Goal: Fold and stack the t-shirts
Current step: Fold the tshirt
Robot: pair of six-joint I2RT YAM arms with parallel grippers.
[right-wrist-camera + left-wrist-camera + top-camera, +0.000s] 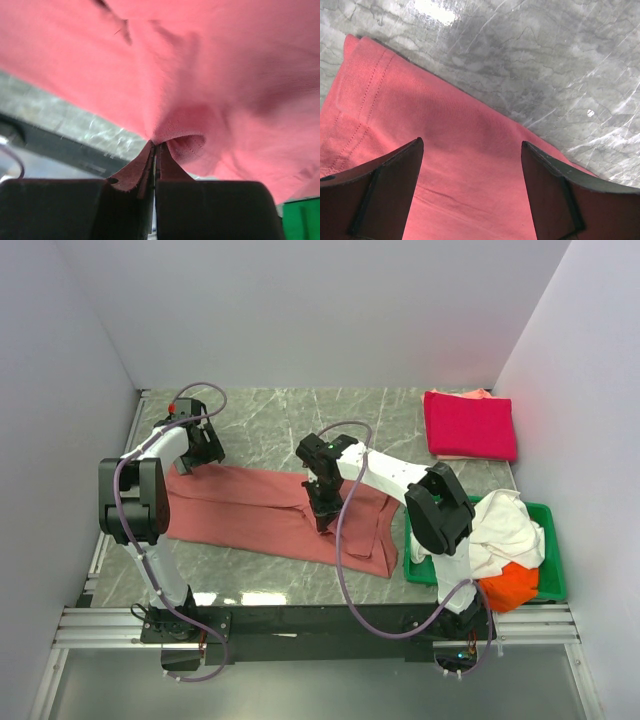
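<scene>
The large salmon-red t-shirt (260, 510) lies spread across the middle of the marble table. My left gripper (200, 455) hovers open over its far left corner; the cloth (470, 165) shows between the two fingers (385, 190). My right gripper (322, 510) is shut on a pinch of the same shirt (200, 75) near its middle, the fabric bunching at the fingertips (156, 146). A folded crimson-pink t-shirt (470, 425) lies at the far right. White (505, 530) and orange (508, 585) t-shirts are heaped in the tray.
A green plastic tray (552, 560) sits at the right front and holds the heaped shirts. White walls close the table on three sides. A black rail (300, 625) runs along the near edge.
</scene>
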